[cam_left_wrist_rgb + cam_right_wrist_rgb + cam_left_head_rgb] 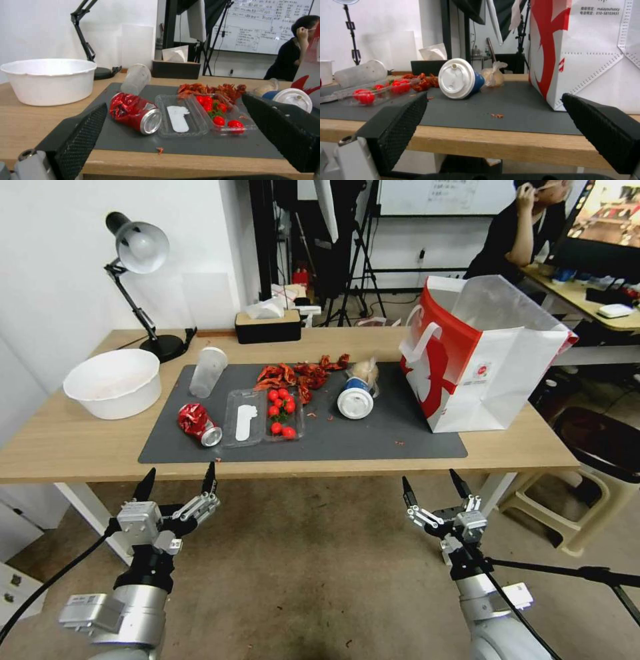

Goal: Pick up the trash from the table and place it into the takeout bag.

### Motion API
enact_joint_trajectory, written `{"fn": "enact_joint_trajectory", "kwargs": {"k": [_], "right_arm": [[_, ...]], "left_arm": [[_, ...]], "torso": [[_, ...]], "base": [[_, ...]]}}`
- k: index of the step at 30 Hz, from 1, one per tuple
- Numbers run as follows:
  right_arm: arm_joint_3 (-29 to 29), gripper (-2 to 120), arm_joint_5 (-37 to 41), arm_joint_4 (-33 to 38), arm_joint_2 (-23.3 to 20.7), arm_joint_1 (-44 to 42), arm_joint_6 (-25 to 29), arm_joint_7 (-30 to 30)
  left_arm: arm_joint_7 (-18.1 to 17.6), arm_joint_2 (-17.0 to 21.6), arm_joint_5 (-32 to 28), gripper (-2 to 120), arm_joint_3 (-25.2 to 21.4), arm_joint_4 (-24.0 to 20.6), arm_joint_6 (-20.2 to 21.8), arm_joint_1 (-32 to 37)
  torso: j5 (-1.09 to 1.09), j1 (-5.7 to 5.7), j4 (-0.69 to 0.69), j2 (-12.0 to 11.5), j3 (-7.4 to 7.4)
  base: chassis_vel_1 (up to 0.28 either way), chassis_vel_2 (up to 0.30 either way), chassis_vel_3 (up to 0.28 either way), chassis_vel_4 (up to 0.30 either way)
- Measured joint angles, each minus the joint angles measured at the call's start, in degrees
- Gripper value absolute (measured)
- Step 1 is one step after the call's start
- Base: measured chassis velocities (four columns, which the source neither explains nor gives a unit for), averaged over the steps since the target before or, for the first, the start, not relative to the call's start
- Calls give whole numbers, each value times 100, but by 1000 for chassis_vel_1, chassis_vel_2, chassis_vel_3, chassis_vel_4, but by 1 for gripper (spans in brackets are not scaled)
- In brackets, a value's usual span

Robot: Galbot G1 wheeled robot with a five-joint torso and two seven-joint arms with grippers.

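Note:
The trash lies on the table's (pixel 73 447) dark mat (pixel 373 437): a crushed red can (pixel 198 423) (pixel 135 112), a tipped frosted cup (pixel 208 371) (pixel 136 78), a blue cup with a white lid (pixel 355 400) (pixel 460 78) on its side, and a knotted clear bag (pixel 365 372) (pixel 493 75) behind it. A white bowl (pixel 113 383) (pixel 50 80) sits at the left. The takeout bag (pixel 480 353) (pixel 586 55) stands open at the right. My left gripper (pixel 179 482) (pixel 173 103) hangs open before the table edge, facing the can. My right gripper (pixel 432 485) (pixel 495 97) is open too, facing the blue cup.
A clear tray of cherry tomatoes (pixel 263 415) and a heap of red shells (pixel 300 375) lie mid-mat. A desk lamp (pixel 140 253) and a black tissue box (pixel 268 325) stand at the back. A plastic stool (pixel 580 493) is at the right.

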Motion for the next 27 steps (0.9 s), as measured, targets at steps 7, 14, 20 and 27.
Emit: {"fn": "enact_joint_trajectory", "kwargs": {"k": [7, 14, 20, 27], "right_arm": [[-93, 100, 0, 10, 6, 121, -144, 88], [-457, 100, -262, 212, 201, 634, -1042, 668], [-1147, 100, -674, 327, 355, 1358, -1913, 1623], [-1794, 100, -507, 345, 503, 2443, -2797, 2279]], "left_arm": [[11, 0, 1, 100, 2, 50, -21, -27], [4, 0, 2, 100, -10, 91, -25, -37], [4, 0, 4, 100, -12, 119, -96, -16], [18, 0, 18, 100, 17, 137, -159, -27]], "torso": [[0, 0, -1, 0, 0], [0, 0, 0, 0, 0], [0, 0, -1, 0, 0], [0, 0, 0, 0, 0]], "base": [[0, 0, 0, 0], [0, 0, 0, 0], [0, 0, 0, 0], [0, 0, 0, 0]]}}
